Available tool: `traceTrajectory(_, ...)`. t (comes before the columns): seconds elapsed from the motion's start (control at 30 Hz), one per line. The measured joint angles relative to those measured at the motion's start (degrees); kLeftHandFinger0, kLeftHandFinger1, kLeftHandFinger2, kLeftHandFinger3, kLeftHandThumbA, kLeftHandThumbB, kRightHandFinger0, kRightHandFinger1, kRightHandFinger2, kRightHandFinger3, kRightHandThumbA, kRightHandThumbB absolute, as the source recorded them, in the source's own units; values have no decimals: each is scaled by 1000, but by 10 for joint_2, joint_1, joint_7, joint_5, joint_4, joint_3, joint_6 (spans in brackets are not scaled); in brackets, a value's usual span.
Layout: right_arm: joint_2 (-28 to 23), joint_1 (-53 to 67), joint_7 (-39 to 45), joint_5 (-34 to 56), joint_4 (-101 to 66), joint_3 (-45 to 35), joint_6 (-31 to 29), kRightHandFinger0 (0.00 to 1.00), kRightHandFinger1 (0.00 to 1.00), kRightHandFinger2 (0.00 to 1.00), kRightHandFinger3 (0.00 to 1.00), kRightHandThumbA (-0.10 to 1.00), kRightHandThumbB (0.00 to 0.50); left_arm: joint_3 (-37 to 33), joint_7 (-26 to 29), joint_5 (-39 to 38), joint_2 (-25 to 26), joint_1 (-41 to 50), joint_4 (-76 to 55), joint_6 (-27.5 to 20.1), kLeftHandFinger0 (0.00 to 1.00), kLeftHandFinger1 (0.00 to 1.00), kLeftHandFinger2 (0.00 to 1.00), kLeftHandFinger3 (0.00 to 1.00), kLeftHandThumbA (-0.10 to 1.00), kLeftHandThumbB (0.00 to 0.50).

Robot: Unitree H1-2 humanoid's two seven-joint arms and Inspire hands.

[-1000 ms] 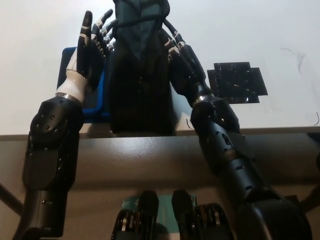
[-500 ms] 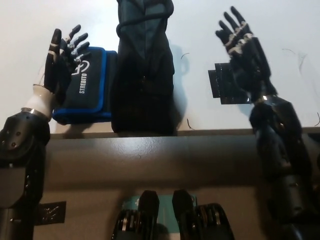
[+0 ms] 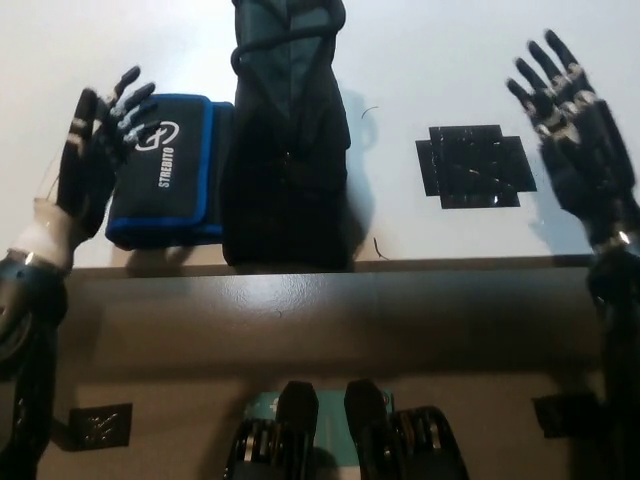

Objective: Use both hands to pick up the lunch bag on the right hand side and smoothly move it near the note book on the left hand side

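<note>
Spreading away from the load, my two hands now hang open and hold nothing. My left hand (image 3: 88, 160) sits at the left edge of the view, fingers fanned wide, just beside the outer edge of the blue-trimmed notebook (image 3: 165, 170). My right hand (image 3: 575, 130) is far out at the right edge, fingers also splayed, beyond a black cross of tape (image 3: 473, 165) on the white table (image 3: 450, 60).

A second ago both hands were pressed against the sides of the lunch bag (image 3: 287, 140); half a second ago they had let go and were parting. Now they are well clear of it.

The lunch bag, dark and tall, stands upright by itself near the front edge of the table, its left side touching or overlapping the notebook. The tape cross lies well apart to its right.

I judge the carry finished: the bag rests beside the notebook and stays upright without support. What is left is only drawing my arms back.
</note>
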Motion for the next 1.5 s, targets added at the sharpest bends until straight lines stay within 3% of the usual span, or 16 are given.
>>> traceTrajectory(0.13, -24, 79, 1, -11, -66, 8, -1, 1000, 1000, 1000, 1000, 1000, 357, 10, -2, -6, 6, 72, -64, 0, 1000, 1000, 1000, 1000, 1000, 359)
traceTrajectory(0.17, -28, 104, 1, -16, -82, 11, -2, 1000, 1000, 1000, 1000, 1000, 381, 10, -3, -8, 6, 96, -79, 0, 1000, 1000, 1000, 1000, 1000, 369)
traceTrajectory(0.2, -30, 120, 1, -18, -88, 13, -3, 1000, 1000, 1000, 1000, 1000, 337, 10, -4, -9, 6, 111, -85, 0, 1000, 1000, 1000, 1000, 1000, 357)
traceTrajectory(0.33, -33, 186, 3, -38, -125, 27, -14, 1000, 1000, 1000, 1000, 1000, 342, 11, -7, -14, 3, 177, -103, -15, 1000, 1000, 1000, 1000, 1000, 328)
traceTrajectory(0.53, -33, 257, 4, -60, -139, 39, -32, 1000, 1000, 1000, 1000, 1000, 322, 11, -13, -18, -4, 257, -100, -51, 1000, 1000, 1000, 1000, 1000, 355)
traceTrajectory(0.73, -33, 269, 5, -72, -134, 44, -56, 1000, 1000, 1000, 1000, 1000, 315, 11, -13, -18, -9, 275, -90, -83, 1000, 1000, 1000, 1000, 1000, 339)
traceTrajectory(0.83, -33, 270, 5, -78, -122, 46, -70, 1000, 1000, 1000, 1000, 1000, 295, 11, -14, -18, -9, 278, -83, -95, 1000, 1000, 1000, 1000, 1000, 299)
traceTrajectory(1.07, -32, 266, 5, -89, -74, 50, -92, 1000, 1000, 1000, 1000, 1000, 290, 6, -16, -15, -8, 279, -33, -118, 1000, 1000, 1000, 1000, 1000, 263)
traceTrajectory(1.5, -32, 245, 7, -105, -29, 58, -112, 1000, 1000, 1000, 1000, 1000, 273, 3, -22, -13, -6, 269, 11, -127, 1000, 1000, 1000, 1000, 1000, 300)
